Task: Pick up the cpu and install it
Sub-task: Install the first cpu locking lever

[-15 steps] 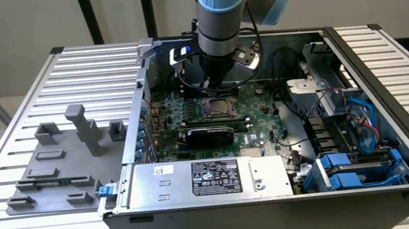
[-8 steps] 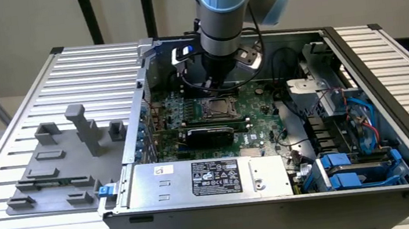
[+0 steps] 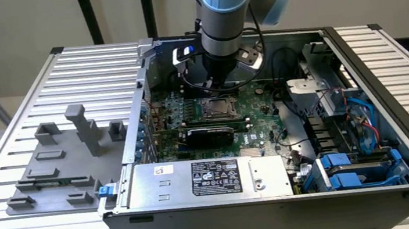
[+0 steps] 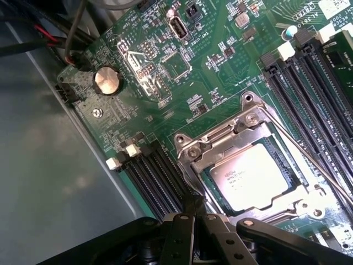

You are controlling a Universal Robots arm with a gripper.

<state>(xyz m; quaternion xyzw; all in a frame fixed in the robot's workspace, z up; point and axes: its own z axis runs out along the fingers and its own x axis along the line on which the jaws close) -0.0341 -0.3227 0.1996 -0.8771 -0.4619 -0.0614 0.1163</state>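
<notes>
The cpu [image 4: 251,178] lies flat in the motherboard socket, silver-grey top up, ringed by the metal socket frame [image 4: 220,138]. My gripper [image 4: 193,205] is shut with nothing between its fingers, its dark tips just beside the socket frame's edge, off the chip. In the exterior view the arm reaches down into the open computer case, and the gripper [image 3: 213,89] hangs just behind the socket with the cpu [image 3: 215,108] on the green board.
Black memory slots [image 4: 309,94] flank the socket, and a coin battery [image 4: 107,81] sits on the board. The case holds a power supply [image 3: 212,178], a black card [image 3: 207,133] and drive bays with blue cables [image 3: 350,155]. Grey fixture blocks [image 3: 58,162] stand on the slatted table at the exterior view's left.
</notes>
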